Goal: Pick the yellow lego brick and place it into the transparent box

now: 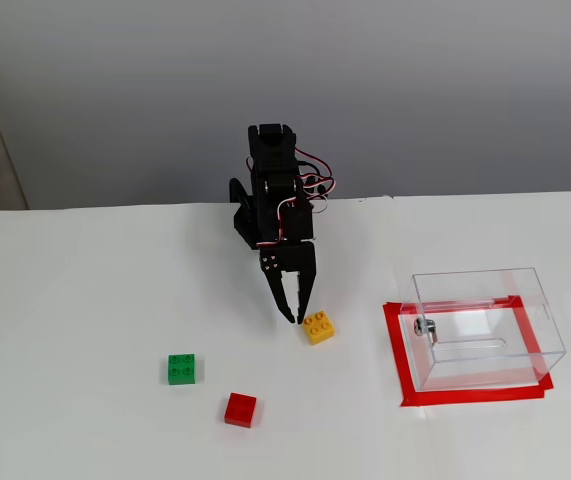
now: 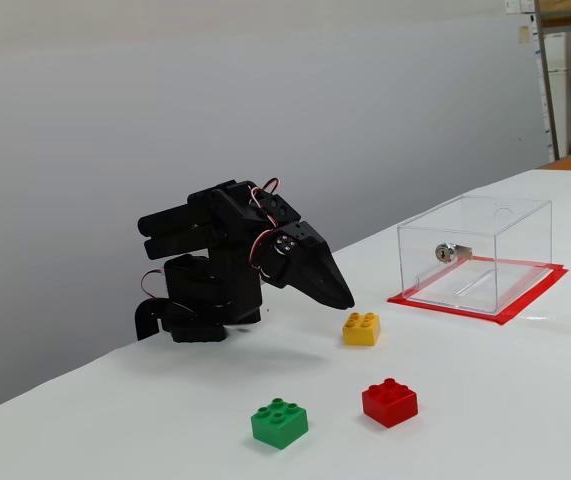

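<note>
Near edge of the table (image 1: 65, 300) in a fixed view: red brick (image 1: 241, 409) and, at approx. 10 o'clock from it, green brick (image 1: 181, 368), both untouched and well apart from the arm. Further in, the yellow lego brick (image 1: 317, 327) is seen resting flat on the table, not lifted. The pincer (image 1: 296, 315) is lowered with tips just beside the brick at its 10 o'clock; jaws are shut, nothing is gripped. Contact w/ the brick can't be told. At approx. 3 o'clock from the brick, well apart, the transparent box (image 1: 540, 310) stands empty inside a red tape frame (image 1: 395, 350). Judged progress: approach nearly done; grasp, lift, carry and drop into the box are all left.
</note>
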